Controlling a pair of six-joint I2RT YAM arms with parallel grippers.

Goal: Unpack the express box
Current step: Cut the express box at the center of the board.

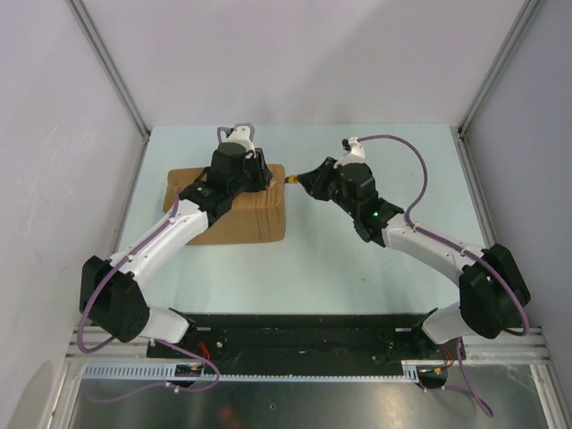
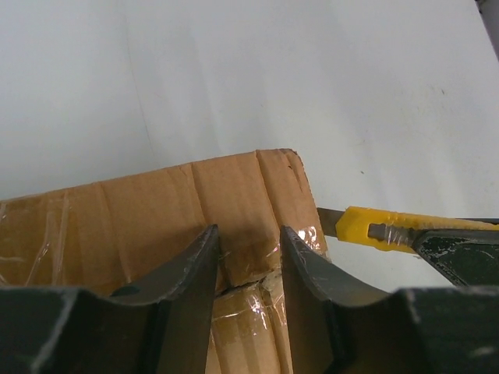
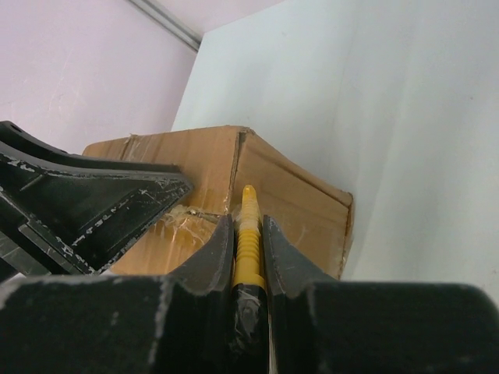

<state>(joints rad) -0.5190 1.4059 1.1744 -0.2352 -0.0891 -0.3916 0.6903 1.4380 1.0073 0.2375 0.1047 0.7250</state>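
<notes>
- While the express box [image 1: 255, 219] lies flat on the left half of the surface [image 1: 357, 268], its long axis runs left to right across the overhead view, slightly skewed, with one short end facing the right arm.
- Clear tape glints over the brown cardboard along the top seam, seen in the left wrist view [image 2: 156, 210].
- The left tool [image 1: 256, 170] sits over the box's far right corner, its fingers [image 2: 187, 265] parted and straddling the taped seam on the top face; nothing is pinched between them.
- The right tool [image 1: 306, 183] is clenched around a yellow utility knife [image 1: 291, 180], the handle gripped between both fingers in the right wrist view [image 3: 249, 206].
- The knife points left toward the box's right short end, its long axis roughly in line with that of the box.
- From the left wrist view, the knife's [image 2: 374, 230] short metal blade reaches the upper edge of that end, just below the corner; whether it has entered the cardboard I cannot tell.
</notes>
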